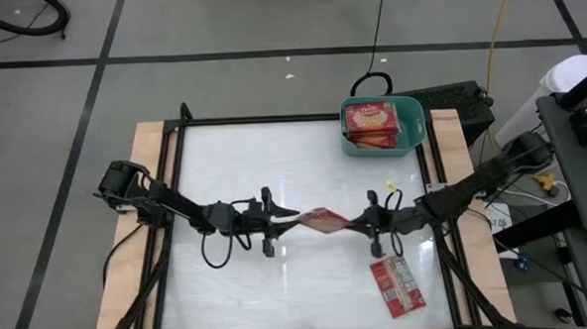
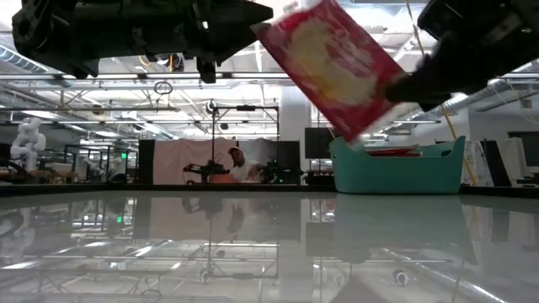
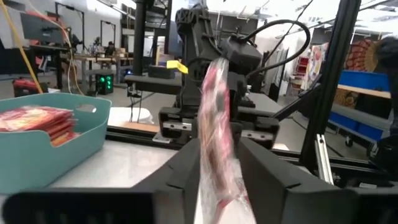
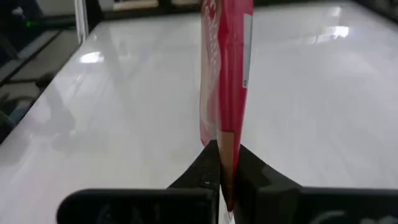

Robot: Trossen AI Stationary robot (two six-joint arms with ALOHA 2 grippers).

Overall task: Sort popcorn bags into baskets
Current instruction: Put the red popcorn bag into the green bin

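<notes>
Tabletop [image 1: 274, 165] open ahead of me; basket [image 1: 413, 139] blocks far right corner, loose bag [image 1: 397, 285] near right.

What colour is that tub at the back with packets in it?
Teal-green tub, holding red popcorn packets; clearest in the high view.

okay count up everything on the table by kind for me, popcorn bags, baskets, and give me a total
Popcorn bags, outside the basket: 2, one held in the air between both arms, one lying on the table
Popcorn bags in the basket: a stack, number unclear
Baskets: 1, teal
Total: 3, plus the stack

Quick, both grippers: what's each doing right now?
Left gripper: open, fingers either side of the popcorn bag.
Right gripper: shut on the popcorn bag, mid-table.
</notes>
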